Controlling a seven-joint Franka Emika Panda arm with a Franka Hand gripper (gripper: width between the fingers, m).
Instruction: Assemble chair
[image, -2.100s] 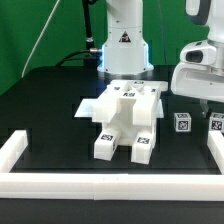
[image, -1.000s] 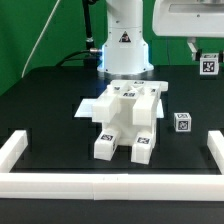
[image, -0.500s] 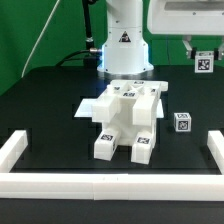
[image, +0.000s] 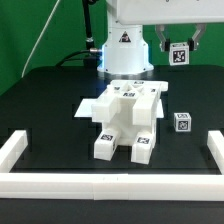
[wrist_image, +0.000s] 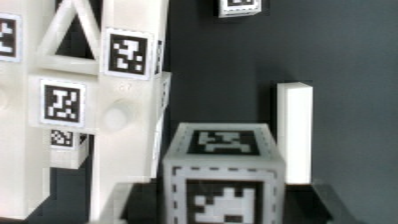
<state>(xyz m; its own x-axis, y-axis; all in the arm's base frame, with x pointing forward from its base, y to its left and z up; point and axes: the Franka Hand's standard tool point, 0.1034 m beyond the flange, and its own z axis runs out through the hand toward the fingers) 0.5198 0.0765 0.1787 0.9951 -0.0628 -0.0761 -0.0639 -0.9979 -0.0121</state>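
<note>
The partly built chair (image: 125, 118) of chunky white tagged pieces stands in the middle of the black table. High above it, toward the exterior view's right, my gripper (image: 179, 52) is shut on a small white tagged block (image: 179, 54) and holds it in the air. In the wrist view that same block (wrist_image: 224, 170) fills the space between the dark fingers (wrist_image: 139, 203), and the chair's pieces (wrist_image: 80, 90) lie below and to one side. Another small tagged block (image: 182, 121) sits loose on the table, to the exterior view's right of the chair.
White border rails run along the front (image: 110, 183), the exterior view's left (image: 12, 150) and the exterior view's right (image: 214, 148) of the table. The arm's white base (image: 124, 45) stands behind the chair. A short white rail (wrist_image: 295, 118) shows in the wrist view.
My gripper lifted the small block off the table at the exterior view's right, then carried it up and leftward, so it now hangs closer to the chair.
</note>
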